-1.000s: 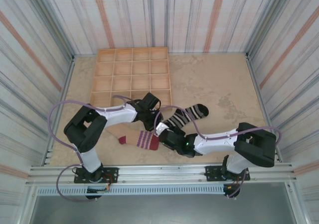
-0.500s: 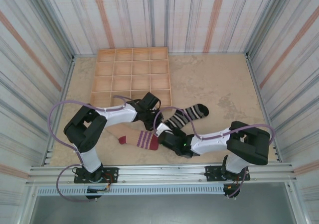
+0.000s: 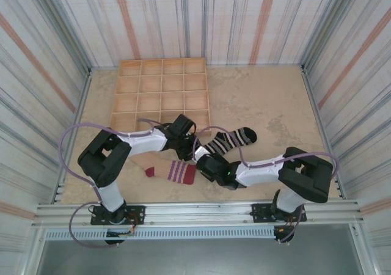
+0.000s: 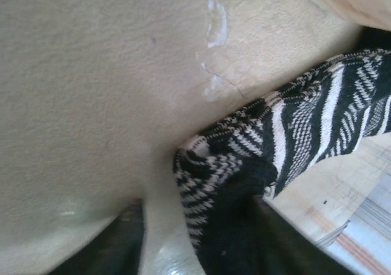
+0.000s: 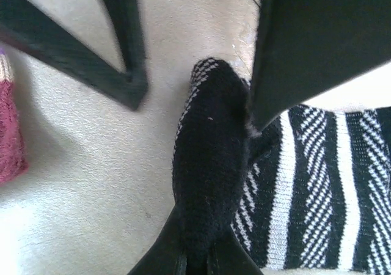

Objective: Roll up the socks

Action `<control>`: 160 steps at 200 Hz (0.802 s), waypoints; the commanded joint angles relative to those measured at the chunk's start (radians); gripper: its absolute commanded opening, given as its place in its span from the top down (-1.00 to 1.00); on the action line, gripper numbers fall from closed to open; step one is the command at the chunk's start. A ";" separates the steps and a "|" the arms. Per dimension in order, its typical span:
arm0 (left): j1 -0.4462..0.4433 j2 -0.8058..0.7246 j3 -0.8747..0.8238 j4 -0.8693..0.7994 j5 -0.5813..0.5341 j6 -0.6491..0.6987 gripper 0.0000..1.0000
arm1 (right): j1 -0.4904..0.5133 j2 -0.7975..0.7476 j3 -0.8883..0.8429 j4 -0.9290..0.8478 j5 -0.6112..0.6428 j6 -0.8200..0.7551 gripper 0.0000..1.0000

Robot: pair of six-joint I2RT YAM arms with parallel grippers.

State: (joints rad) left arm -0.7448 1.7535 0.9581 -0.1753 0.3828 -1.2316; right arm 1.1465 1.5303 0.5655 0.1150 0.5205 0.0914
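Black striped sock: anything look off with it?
The black striped sock is bunched into a raised dark fold at one end, pinched by the right end effector, while its striped length lies flat. The beige sock lies apart, unrolled.

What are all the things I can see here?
black fabric sock with grey-white stripes: one, black and grey-white, table middle.
beige fabric sock with dark red ends: one, beige, red, purple-striped, left of the black sock, nearer the arms.
wooden grid tray: one, light wood, far left of table.
beige table: one, beige, under everything.
left tool: one, black, open around the black sock's end.
right tool: one, black, shut on that end.
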 commanded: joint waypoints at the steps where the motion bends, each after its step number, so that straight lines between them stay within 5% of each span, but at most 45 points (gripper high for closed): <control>1: 0.000 -0.067 -0.012 -0.002 -0.010 0.007 -0.24 | -0.050 -0.059 -0.042 0.009 -0.139 0.069 1.00; 40: -0.005 -0.112 -0.037 0.038 -0.054 0.007 -0.34 | -0.168 -0.117 -0.098 0.042 -0.362 0.137 1.00; 160: -0.076 -0.171 -0.115 0.165 -0.203 0.069 -0.17 | -0.454 -0.160 -0.209 0.128 -0.805 0.379 1.00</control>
State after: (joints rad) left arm -0.8021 1.6066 0.8757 -0.0673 0.2340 -1.1828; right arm 0.7563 1.3888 0.4057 0.2726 -0.1444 0.3637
